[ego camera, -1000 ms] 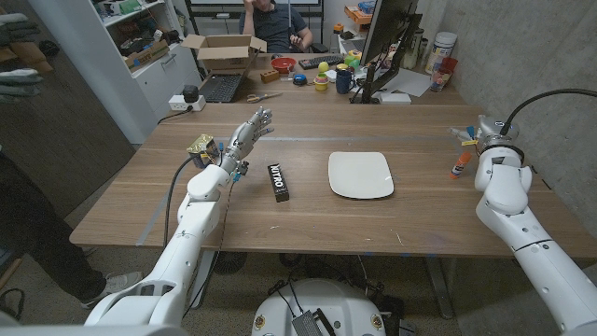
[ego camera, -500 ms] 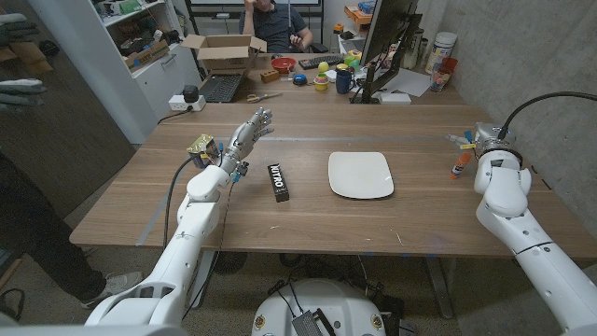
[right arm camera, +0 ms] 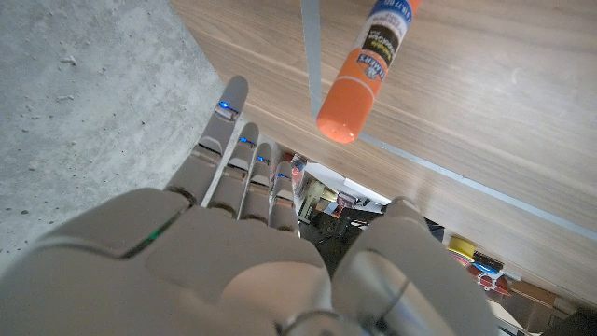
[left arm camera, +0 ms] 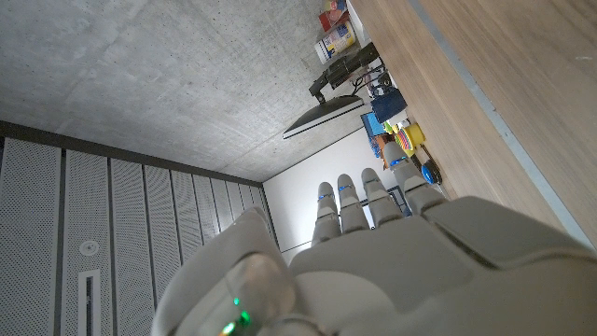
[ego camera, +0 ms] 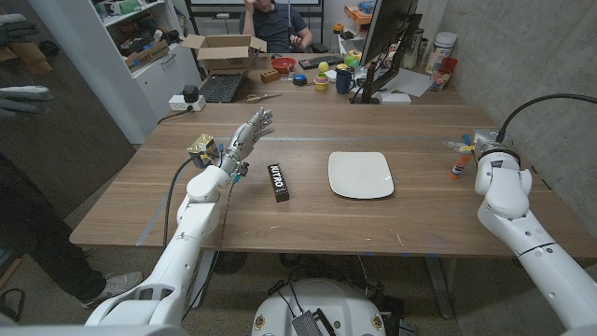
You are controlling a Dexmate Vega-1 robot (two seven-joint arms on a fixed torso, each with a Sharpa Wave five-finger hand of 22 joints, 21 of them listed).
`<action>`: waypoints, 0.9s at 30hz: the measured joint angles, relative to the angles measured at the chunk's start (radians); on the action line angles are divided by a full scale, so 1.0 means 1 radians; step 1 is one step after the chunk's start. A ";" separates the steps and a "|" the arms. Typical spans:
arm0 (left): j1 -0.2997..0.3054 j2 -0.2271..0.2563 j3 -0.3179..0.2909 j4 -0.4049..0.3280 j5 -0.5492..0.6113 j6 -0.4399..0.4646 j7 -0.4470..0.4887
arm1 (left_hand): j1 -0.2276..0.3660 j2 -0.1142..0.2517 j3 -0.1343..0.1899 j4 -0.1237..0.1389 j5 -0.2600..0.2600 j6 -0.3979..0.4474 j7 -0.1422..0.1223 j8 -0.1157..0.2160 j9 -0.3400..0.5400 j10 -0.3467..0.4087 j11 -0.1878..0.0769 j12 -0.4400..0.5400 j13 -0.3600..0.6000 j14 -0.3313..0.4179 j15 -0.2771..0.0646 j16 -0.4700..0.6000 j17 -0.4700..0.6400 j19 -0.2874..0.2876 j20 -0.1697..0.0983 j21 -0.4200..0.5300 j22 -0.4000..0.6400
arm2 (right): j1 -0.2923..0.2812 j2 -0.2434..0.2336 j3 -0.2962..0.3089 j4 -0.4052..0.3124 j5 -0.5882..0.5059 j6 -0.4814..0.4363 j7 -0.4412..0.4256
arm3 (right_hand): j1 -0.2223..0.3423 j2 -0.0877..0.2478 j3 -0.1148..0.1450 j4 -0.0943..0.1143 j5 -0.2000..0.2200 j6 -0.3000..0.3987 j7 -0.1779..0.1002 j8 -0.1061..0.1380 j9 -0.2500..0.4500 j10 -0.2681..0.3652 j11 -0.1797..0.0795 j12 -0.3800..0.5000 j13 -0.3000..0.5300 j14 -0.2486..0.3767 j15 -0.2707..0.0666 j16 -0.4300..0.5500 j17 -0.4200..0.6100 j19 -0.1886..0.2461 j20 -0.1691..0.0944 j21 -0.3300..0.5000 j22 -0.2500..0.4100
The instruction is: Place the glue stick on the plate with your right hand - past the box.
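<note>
Wooden table [ego camera: 187, 201], glue stick [right arm camera: 366, 70] just beyond empty right hand [right arm camera: 252, 233]

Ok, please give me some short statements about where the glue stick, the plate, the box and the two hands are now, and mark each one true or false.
1. The glue stick lies on the plate. False: it lies on the bare table near the right edge, well apart from the plate.
2. The black box lies to the left of the plate. True.
3. The right hand holds the glue stick. False: its fingers are spread and empty, with the stick lying ahead of them on the wood.
4. The plate has nothing on it. True.
5. The left hand grips the black box. False: it is raised with straight fingers and touches nothing.
</note>
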 measured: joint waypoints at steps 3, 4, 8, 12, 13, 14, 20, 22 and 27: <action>0.002 0.001 0.000 -0.003 0.000 0.001 0.001 | 0.000 0.000 0.000 0.000 0.002 0.000 0.000 0.000 0.000 0.000 0.000 0.000 0.000 0.000 0.000 0.000 0.000 0.000 0.000 0.000 0.000 | 0.003 -0.005 -0.003 0.002 0.004 0.004 0.011 | 0.000 0.000 0.000 0.000 0.000 0.000 0.000 0.000 0.000 0.000 0.000 0.000 0.000 0.007 -0.003 0.000 0.000 0.022 -0.006 0.008 0.000; 0.002 0.001 0.000 -0.003 0.000 0.001 0.001 | 0.000 0.000 0.000 0.000 0.002 0.000 0.000 0.000 0.000 0.000 0.000 0.000 0.000 0.000 0.000 0.000 0.000 0.000 0.000 0.000 0.000 | 0.003 -0.005 -0.003 0.002 0.004 0.004 0.011 | 0.001 -0.001 0.000 0.000 0.000 0.000 0.000 0.000 0.000 0.000 0.000 0.000 0.000 0.009 -0.002 0.000 0.000 0.027 -0.005 0.012 0.000; 0.004 0.001 0.001 -0.005 -0.001 0.003 0.002 | 0.000 0.000 0.000 0.000 0.002 0.000 0.000 0.000 0.000 0.000 0.000 0.000 0.000 0.000 0.000 0.000 0.000 0.000 0.000 0.000 0.000 | 0.007 -0.013 -0.007 0.006 0.011 0.011 0.035 | 0.009 -0.009 -0.004 -0.004 0.000 -0.001 -0.001 0.000 0.005 0.000 0.000 0.000 0.000 0.016 -0.009 0.000 0.000 0.063 -0.012 0.025 0.000; 0.004 0.002 0.001 -0.005 -0.002 0.003 0.002 | 0.000 0.000 -0.004 -0.004 0.002 0.000 0.000 -0.005 0.000 0.000 0.000 0.000 0.000 0.000 0.000 0.000 0.000 0.000 0.000 0.000 0.000 | 0.011 -0.019 -0.010 0.009 0.017 0.014 0.056 | 0.016 -0.005 -0.007 -0.007 0.001 -0.004 -0.004 0.000 0.005 0.000 0.000 0.000 0.000 0.029 -0.011 0.000 0.000 0.074 -0.016 0.029 0.000; 0.004 0.002 0.002 -0.005 -0.002 0.003 0.002 | 0.000 0.000 -0.004 -0.004 0.002 0.000 0.000 -0.005 0.000 0.000 0.000 0.000 0.000 0.000 0.000 0.000 0.000 0.000 0.000 0.000 0.000 | 0.013 -0.021 -0.011 0.010 0.020 0.015 0.064 | 0.016 -0.005 -0.008 -0.008 0.006 -0.004 -0.004 0.000 0.005 0.000 0.000 0.000 0.000 0.031 -0.013 0.000 0.000 0.081 -0.015 0.029 0.001; 0.004 0.002 0.002 -0.005 -0.002 0.003 0.002 | 0.000 0.000 -0.004 -0.004 0.002 0.000 0.000 -0.005 0.000 0.000 0.000 0.000 0.000 0.000 0.000 0.000 0.000 0.000 0.000 0.000 0.000 | 0.014 -0.023 -0.012 0.011 0.020 0.015 0.068 | 0.016 -0.005 -0.008 -0.008 0.008 -0.004 -0.004 0.000 0.005 0.000 0.000 0.000 0.000 0.032 -0.014 0.000 0.000 0.083 -0.017 0.033 0.004; 0.003 0.002 0.002 -0.005 -0.005 0.003 -0.001 | -0.005 0.005 -0.004 -0.004 0.002 0.000 0.000 -0.005 0.000 0.000 0.000 0.000 0.000 0.000 0.000 0.000 0.000 0.000 0.000 0.000 0.000 | 0.019 -0.032 -0.019 0.016 0.023 0.015 0.092 | 0.031 -0.009 -0.004 -0.013 0.008 -0.004 -0.004 0.000 0.005 0.004 -0.004 0.000 0.000 0.040 -0.022 0.000 0.000 0.101 -0.025 0.037 0.005; 0.003 0.001 0.002 -0.004 -0.006 0.004 -0.002 | -0.005 0.005 -0.004 -0.004 0.002 0.000 0.000 -0.005 0.000 0.000 0.000 0.000 0.000 0.000 0.000 0.000 0.000 0.000 0.000 0.000 0.000 | 0.021 -0.034 -0.022 0.017 0.024 0.015 0.101 | 0.040 -0.008 -0.004 -0.018 0.008 -0.008 -0.007 0.000 0.005 0.005 -0.005 0.000 0.000 0.045 -0.026 0.000 0.000 0.111 -0.028 0.037 0.005; 0.001 0.000 0.001 -0.002 -0.008 0.004 -0.004 | -0.005 0.005 -0.004 -0.004 0.002 0.000 0.000 -0.005 0.000 0.000 0.000 0.000 0.000 0.000 0.000 0.000 0.000 0.000 0.000 0.000 0.000 | 0.025 -0.040 -0.026 0.021 0.026 0.013 0.114 | 0.050 -0.008 0.000 -0.022 0.008 -0.009 -0.009 0.000 0.005 0.005 -0.005 0.000 0.000 0.050 -0.032 0.000 0.000 0.119 -0.035 0.040 0.005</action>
